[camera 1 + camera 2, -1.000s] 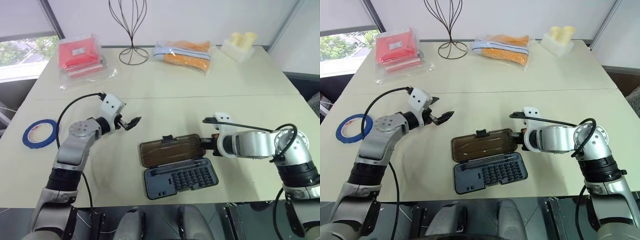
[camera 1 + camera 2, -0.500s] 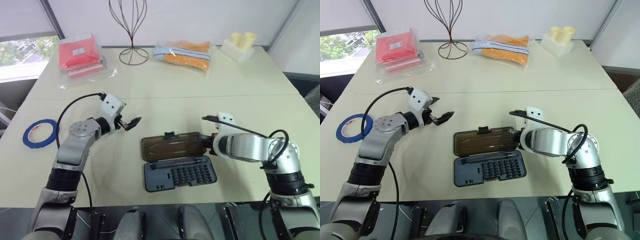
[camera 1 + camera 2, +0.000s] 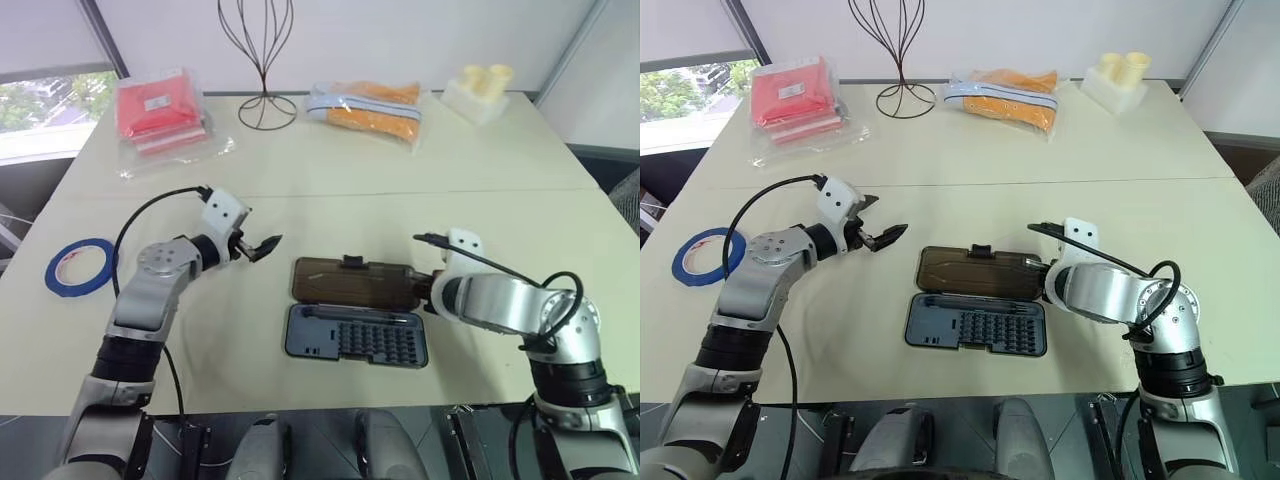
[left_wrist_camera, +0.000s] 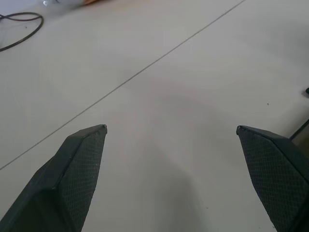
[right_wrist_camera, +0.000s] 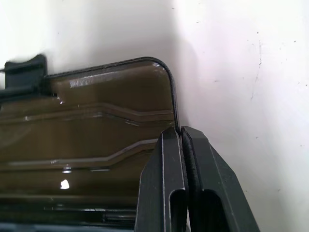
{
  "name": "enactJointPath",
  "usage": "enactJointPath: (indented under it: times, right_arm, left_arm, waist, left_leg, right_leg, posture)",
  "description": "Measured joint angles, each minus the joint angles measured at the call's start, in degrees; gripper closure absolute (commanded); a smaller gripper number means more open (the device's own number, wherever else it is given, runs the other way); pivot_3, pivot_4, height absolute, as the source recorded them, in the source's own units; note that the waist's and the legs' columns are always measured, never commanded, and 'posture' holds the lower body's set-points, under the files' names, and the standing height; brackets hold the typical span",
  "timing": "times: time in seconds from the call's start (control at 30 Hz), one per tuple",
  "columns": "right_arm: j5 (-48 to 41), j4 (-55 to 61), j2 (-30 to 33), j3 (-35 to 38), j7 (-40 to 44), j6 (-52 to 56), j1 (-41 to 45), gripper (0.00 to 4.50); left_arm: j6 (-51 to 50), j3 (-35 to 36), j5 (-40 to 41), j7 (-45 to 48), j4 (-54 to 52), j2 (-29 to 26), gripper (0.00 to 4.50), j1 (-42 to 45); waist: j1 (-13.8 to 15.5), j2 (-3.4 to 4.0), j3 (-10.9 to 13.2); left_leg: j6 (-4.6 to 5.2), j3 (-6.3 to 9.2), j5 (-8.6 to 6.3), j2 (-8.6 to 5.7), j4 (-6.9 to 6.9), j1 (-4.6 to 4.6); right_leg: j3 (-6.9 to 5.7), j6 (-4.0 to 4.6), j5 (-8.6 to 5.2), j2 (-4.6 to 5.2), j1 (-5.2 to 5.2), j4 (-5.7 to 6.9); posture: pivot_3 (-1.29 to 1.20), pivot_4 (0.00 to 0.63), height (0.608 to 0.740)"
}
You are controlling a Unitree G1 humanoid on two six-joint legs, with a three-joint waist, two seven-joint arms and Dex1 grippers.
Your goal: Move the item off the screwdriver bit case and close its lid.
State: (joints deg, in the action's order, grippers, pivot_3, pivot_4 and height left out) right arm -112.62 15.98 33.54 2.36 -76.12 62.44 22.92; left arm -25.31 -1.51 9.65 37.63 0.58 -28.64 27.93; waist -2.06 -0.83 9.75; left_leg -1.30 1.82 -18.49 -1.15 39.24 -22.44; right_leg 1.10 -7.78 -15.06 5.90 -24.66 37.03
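Right claw (image 5: 181, 133), fingers pressed together, tips at the right edge of the smoky-brown lid (image 3: 350, 283). Screwdriver bit case (image 3: 357, 336) lies open mid-counter (image 3: 330, 180), long axis left–right. Left claw (image 3: 258, 246) spread wide, empty. Blue tape roll (image 3: 80, 266) lies at the counter's left edge. No lettering legible.

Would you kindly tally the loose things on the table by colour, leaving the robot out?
Blue: 1, tape roll
Red: 1, bagged packet
Orange: 1, bagged packet
Yellow: 1, block with cups
Black: 1, wire stand
Grey-brown: 1, bit case
Total: 6
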Motion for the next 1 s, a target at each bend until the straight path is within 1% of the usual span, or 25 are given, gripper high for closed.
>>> enactJointPath:
  times: [0.43,0.6,0.8,1.0]
  right_arm:
    - [0.06,-2.45,14.67,-4.82,21.41,5.88,0.43,4.47]
    - [0.07,-3.95,18.55,-6.43,26.85,7.17,1.09,4.47]
    - [0.05,-4.11,19.29,-6.88,27.82,7.20,1.21,4.47]
    - [-0.15,-3.78,17.32,-6.23,24.31,5.61,0.79,4.47]
  left_arm:
    - [0.08,0.00,-0.43,0.17,0.01,-0.01,0.00,-0.02]
    - [0.08,0.00,-0.44,0.33,0.01,-0.01,0.00,-0.02]
    - [0.08,0.00,-0.46,0.61,0.01,-0.01,0.00,-0.04]
    - [0.37,-0.02,-0.54,0.68,0.01,0.03,0.00,-0.04]
  waist:
    - [0.22,0.00,0.00]
    - [0.89,-0.01,0.00]
    - [1.28,-0.01,0.01]
    - [1.25,-0.02,0.00]
  left_leg:
    - [0.02,-0.01,-0.01,0.00,0.00,0.00]
    - [0.02,-0.02,-0.01,0.01,0.01,0.00]
    - [0.02,-0.02,-0.01,0.01,0.02,0.00]
    - [0.02,-0.02,-0.01,0.01,0.03,0.00]
  right_leg:
    - [0.00,0.00,0.00,0.00,0.01,-0.05]
    - [0.00,0.00,0.00,0.00,0.01,-0.08]
    - [0.01,0.00,0.00,0.01,0.01,-0.08]
    - [0.00,0.00,0.00,0.01,0.01,-0.09]
  posture:
    - [0.00,0.150,0.740]
    - [0.00,0.150,0.740]
    - [0.00,0.150,0.740]
    - [0.00,0.150,0.740]
